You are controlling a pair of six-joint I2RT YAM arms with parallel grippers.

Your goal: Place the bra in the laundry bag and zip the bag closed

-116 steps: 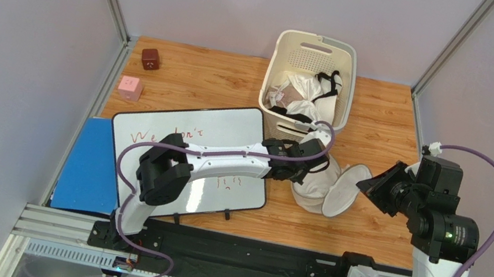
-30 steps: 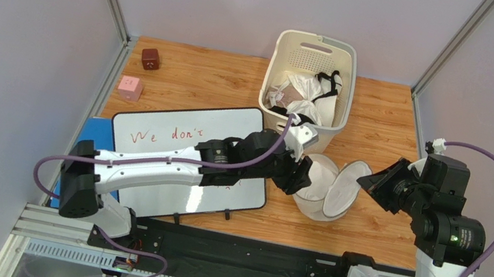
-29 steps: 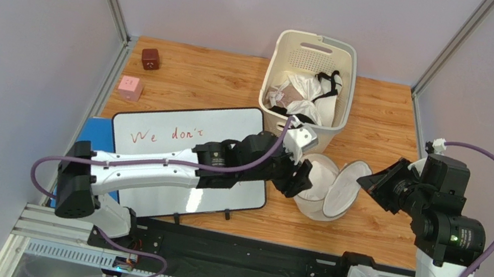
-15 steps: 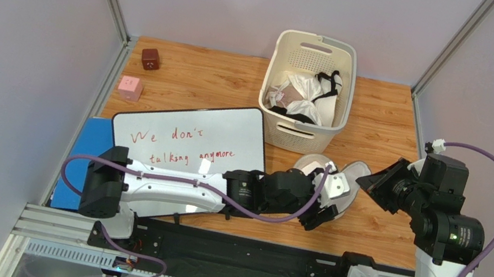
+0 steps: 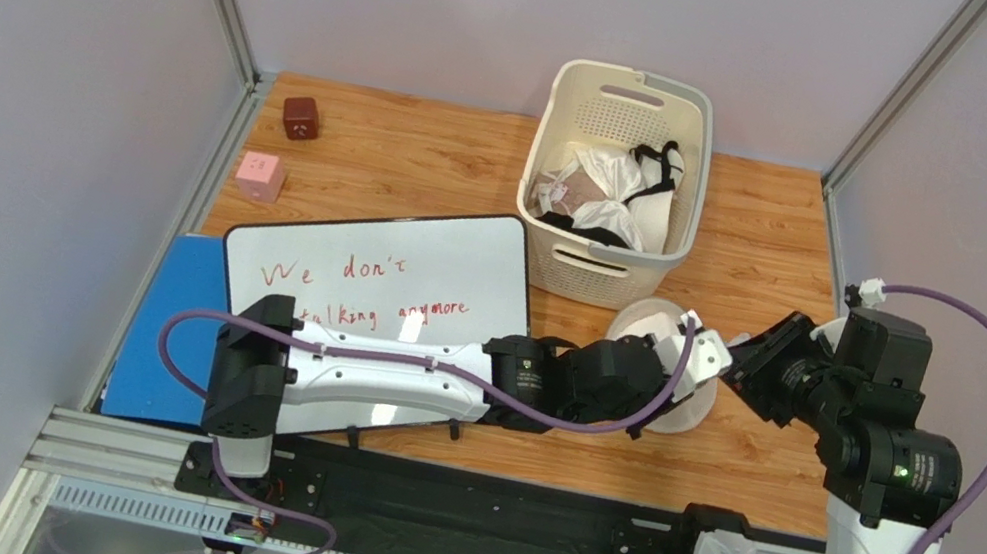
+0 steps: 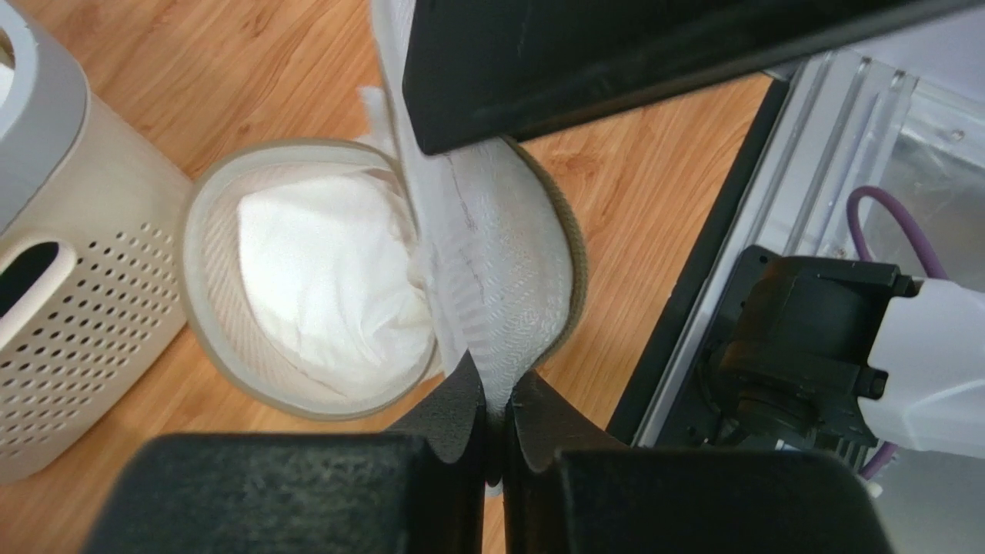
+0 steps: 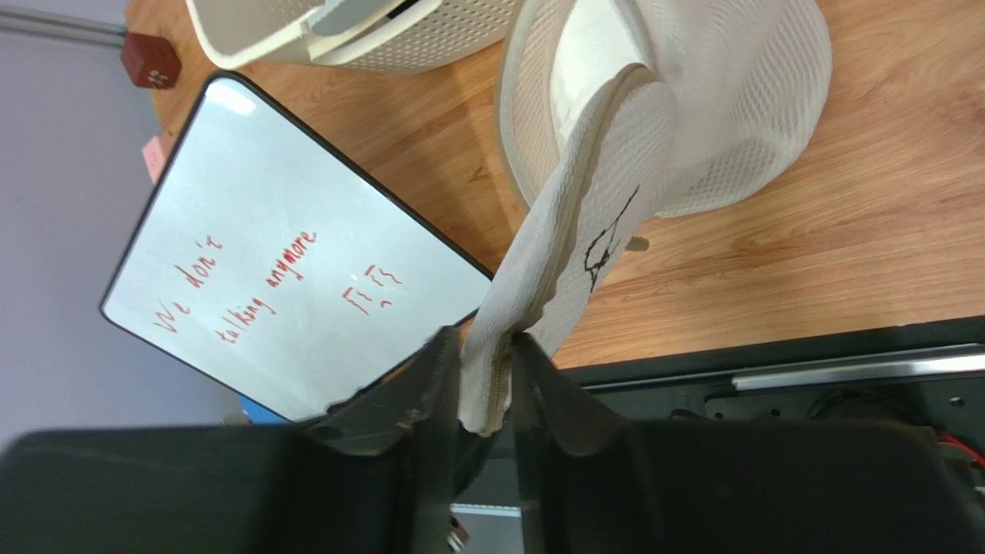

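Only the left claw grips the upper flap of the laundry bag [image 6: 515, 271]. The left claw [image 6: 495, 398] is shut tight on the flap's rim. The right claw [image 7: 487, 358] is letting go of the zip edge of the same flap, which stands up off the desk [image 5: 429, 159] instead of lying over the lower half.

The bag sits on the desk at 6 o'clock from the basket [image 5: 581, 265], just beside it. It lies at 3 o'clock from the whiteboard [image 5: 362, 277]. The bra [image 6: 330, 283] is bunched in the bag's open lower half. Most of it looks to be inside the ring of the rim, though the flap hides its edge on the 3 o'clock side.

The step in hand appears to be folding the flap down over the bra so the zip can be run. To do it well:
- Lower the flap with the left claw, kept lightly taut, so the two rims meet all the way round.
- Check that no fold of the bra lies across the zip, since soft cloth caught there would likely jam it.
- Have one claw hold the rim steady while the other takes the pull. A small dark tab [image 7: 604, 245] on the flap's edge is probably that pull.

The basket holds a heap of pale cloth and a black-strapped garment [image 5: 655, 158], which are no part of this job.
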